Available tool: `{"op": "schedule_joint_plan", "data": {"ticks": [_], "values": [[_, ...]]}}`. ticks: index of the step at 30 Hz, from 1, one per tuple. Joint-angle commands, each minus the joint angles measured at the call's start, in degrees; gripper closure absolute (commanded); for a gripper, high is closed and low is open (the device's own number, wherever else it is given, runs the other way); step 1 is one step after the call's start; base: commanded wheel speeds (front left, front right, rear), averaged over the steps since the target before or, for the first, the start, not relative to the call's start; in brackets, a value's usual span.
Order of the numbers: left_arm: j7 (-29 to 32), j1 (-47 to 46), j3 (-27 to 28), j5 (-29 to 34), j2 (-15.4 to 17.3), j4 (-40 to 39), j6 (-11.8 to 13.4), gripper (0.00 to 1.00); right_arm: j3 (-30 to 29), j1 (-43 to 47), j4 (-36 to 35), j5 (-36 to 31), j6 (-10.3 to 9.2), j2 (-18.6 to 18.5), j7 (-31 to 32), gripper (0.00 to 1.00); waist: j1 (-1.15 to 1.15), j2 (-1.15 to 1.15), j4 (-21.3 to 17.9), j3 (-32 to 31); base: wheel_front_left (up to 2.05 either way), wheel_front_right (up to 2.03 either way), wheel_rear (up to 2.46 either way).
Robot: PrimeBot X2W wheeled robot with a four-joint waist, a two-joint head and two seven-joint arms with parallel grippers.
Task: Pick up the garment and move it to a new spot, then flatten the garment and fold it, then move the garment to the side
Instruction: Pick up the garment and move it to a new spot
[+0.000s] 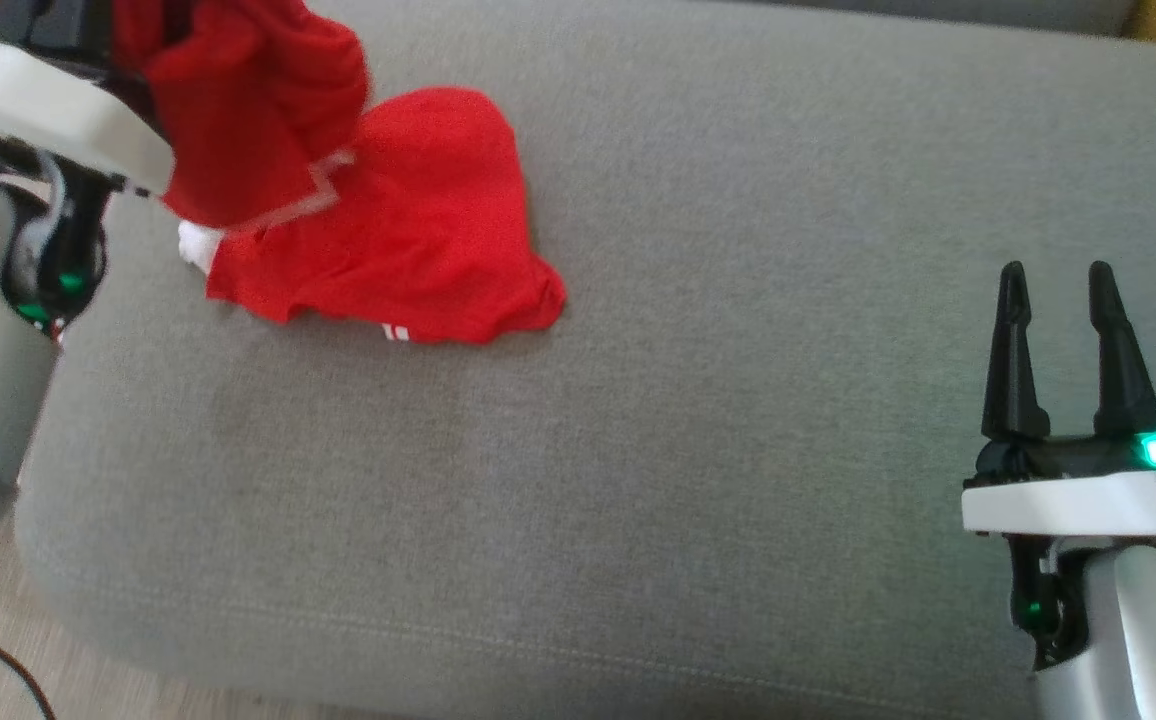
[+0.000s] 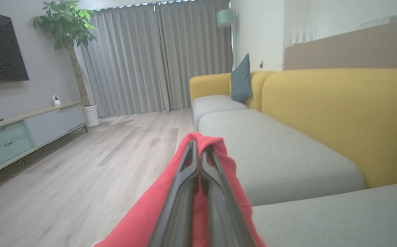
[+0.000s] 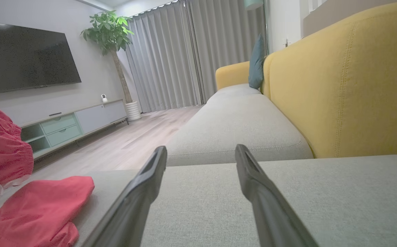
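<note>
Head view gives you the red garment (image 1: 418, 230) at the upper left of the grey sofa seat (image 1: 698, 420). A second red garment lies spread on the cushion, with a white edge showing at its left side. The first one hangs bunched up off the cushion, beside the left arm's pale wrist.

Look along the left tool (image 2: 198, 144) in its wrist view and you see the two dark fingers clenched together on a fold of that red cloth, which drapes down both sides of them, with the wooden floor (image 2: 81, 178) beyond.

Your right tool (image 1: 1056, 275) sits at the lower right, fingers spread wide with nothing between them, low over the bare seat and well apart from the garments. The yellow backrest (image 3: 339, 85) rises on its right.
</note>
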Motion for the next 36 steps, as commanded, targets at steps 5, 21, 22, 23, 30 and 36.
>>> {"op": "schedule_joint_plan", "data": {"ticks": [5,21,22,23,30,36], "values": [[-0.7,3.8,4.1,-0.6,2.1,-11.1,3.5,1.00,1.8,0.4,-1.9,1.3,0.44,-0.3,-0.6,0.00,0.00,0.00,-2.7,-3.5,0.00,0.00,0.00],[3.7,6.6,-2.3,-0.3,-6.5,-24.5,8.4,1.00,2.7,-1.8,-5.2,1.4,0.44,-0.3,-0.6,0.00,0.00,0.00,-16.4,-0.8,0.00,0.00,0.00],[3.7,6.2,-3.0,-0.1,-7.4,-24.4,8.4,1.00,2.8,-2.0,-5.7,1.5,0.44,-0.3,-0.6,0.00,0.00,0.00,-17.6,-0.3,0.00,0.00,0.00],[3.7,5.9,-3.5,0.1,-8.2,-24.2,8.5,1.00,3.1,-2.3,-6.2,1.7,0.44,-0.3,-0.6,0.00,0.00,0.00,-19.2,0.4,0.00,0.00,0.00],[3.0,2.6,-6.8,2.0,-13.6,-19.1,8.4,1.00,3.9,-3.3,-9.0,4.2,0.44,-0.3,-0.6,0.00,0.00,0.00,-27.9,4.5,0.00,0.00,0.00],[2.0,0.7,-8.7,3.0,-16.9,-9.7,7.7,0.00,3.7,-3.3,-9.6,5.7,0.44,-0.3,-0.6,0.00,0.00,0.00,-31.2,6.3,0.00,0.00,0.00]]}}
